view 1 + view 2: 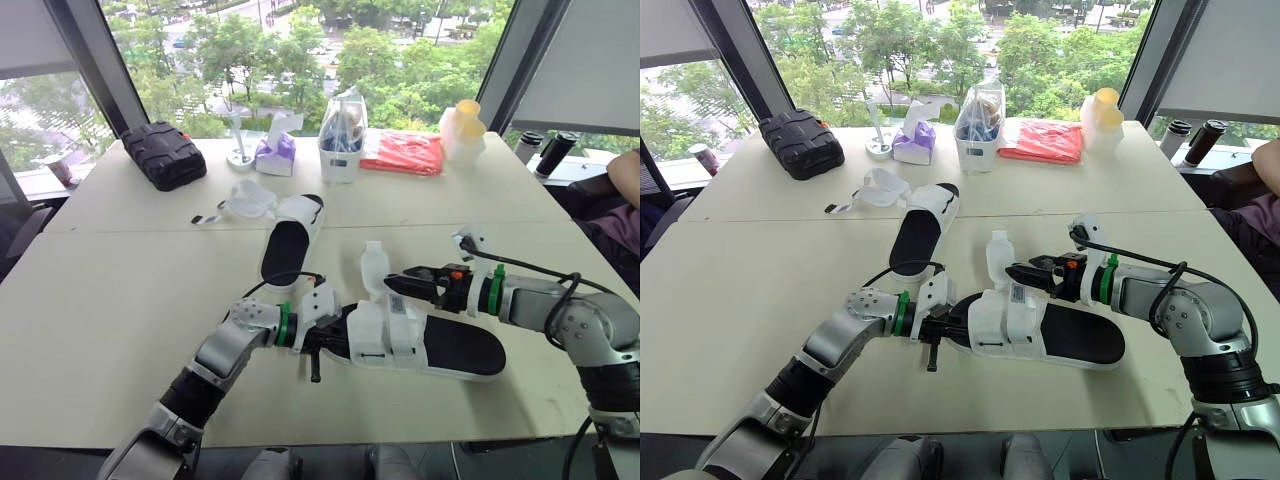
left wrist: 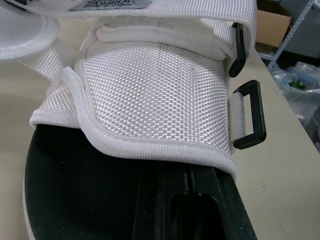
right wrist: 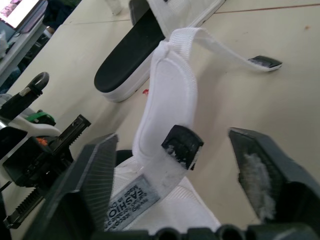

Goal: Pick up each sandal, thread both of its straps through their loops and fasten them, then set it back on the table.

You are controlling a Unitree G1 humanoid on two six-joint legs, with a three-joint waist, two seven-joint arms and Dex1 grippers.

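The near white-strapped, black-soled sandal lies by the pale table's front edge. The left gripper seems to pinch the edge of its white upper, jaws narrow, while the right gripper stands wide open around the loose white woven strap. I'd close on that strap near its tip, hold the sandal pinned, and steer it flat through the black plastic loop (a twist would jam it). By the far edge a white tub holds a clear bag of bluish oddments.
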